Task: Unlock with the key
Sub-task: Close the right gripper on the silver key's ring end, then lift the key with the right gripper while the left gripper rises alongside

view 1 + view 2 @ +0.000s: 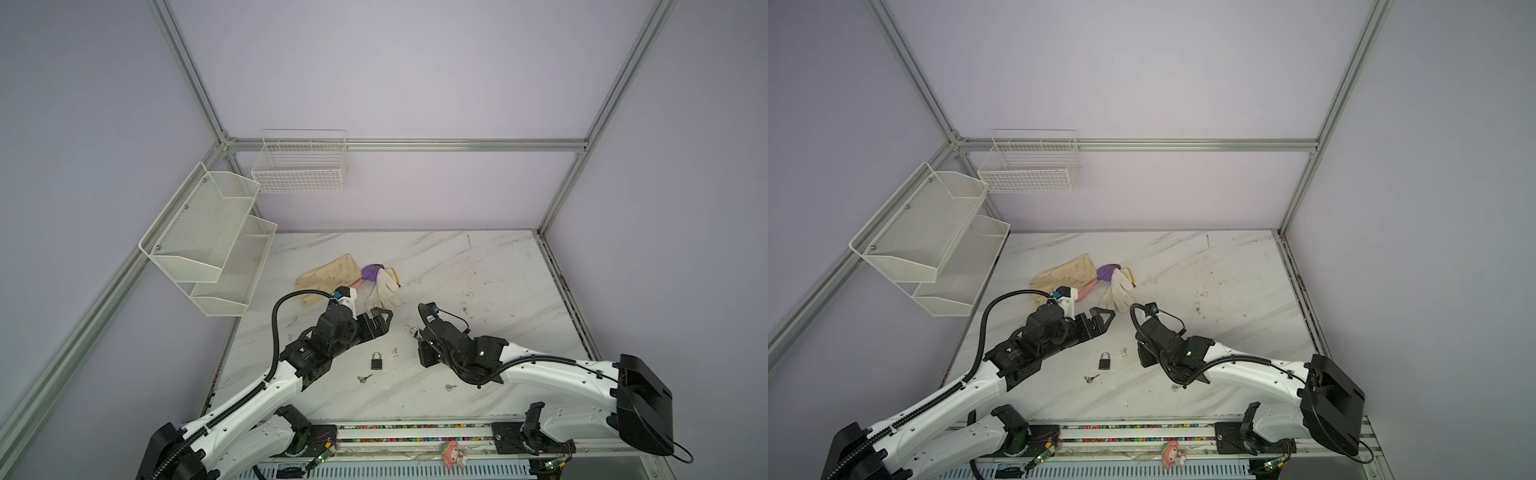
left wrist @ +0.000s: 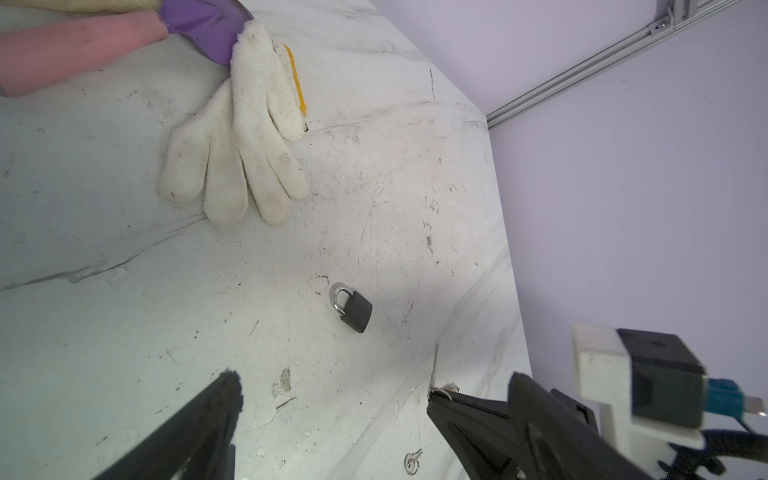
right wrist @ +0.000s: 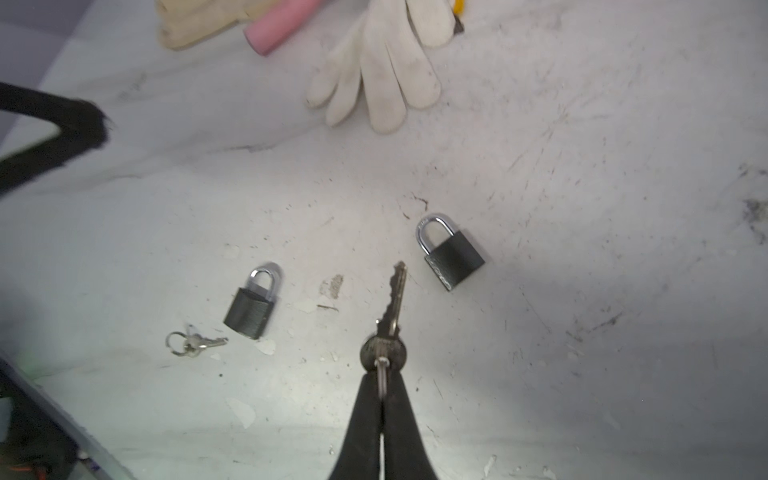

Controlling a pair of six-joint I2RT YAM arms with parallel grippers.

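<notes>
**Left gripper** (image 2: 372,382): jaws fully apart, empty, hanging over bare table (image 2: 124,291).

**Right wrist view, lower left:** spare keys (image 3: 195,341) on a ring lie just beside the left padlock (image 3: 249,307). That padlock lies flat with its shackle closed, and nothing touches it.

**Centre:** the key (image 3: 395,299) is held by its head. Its blade points toward the upper frame, into the gap between the two padlocks, and touches neither.

**Right gripper** (image 3: 381,376): jaws pressed together on the key's head and ring.

**Right of centre:** the right padlock (image 3: 453,253) lies flat with its shackle closed. It is nearer the blade tip than the left padlock.

**Assessment:** pickup is complete and insertion is not yet begun. Which padlock this key fits cannot be told. The next move calls for lining the blade up with the keyway in the bottom face of the body, which is not visible here. A loose padlock is likely to slide under the push, so the idle left gripper probably must pin it first.
</notes>
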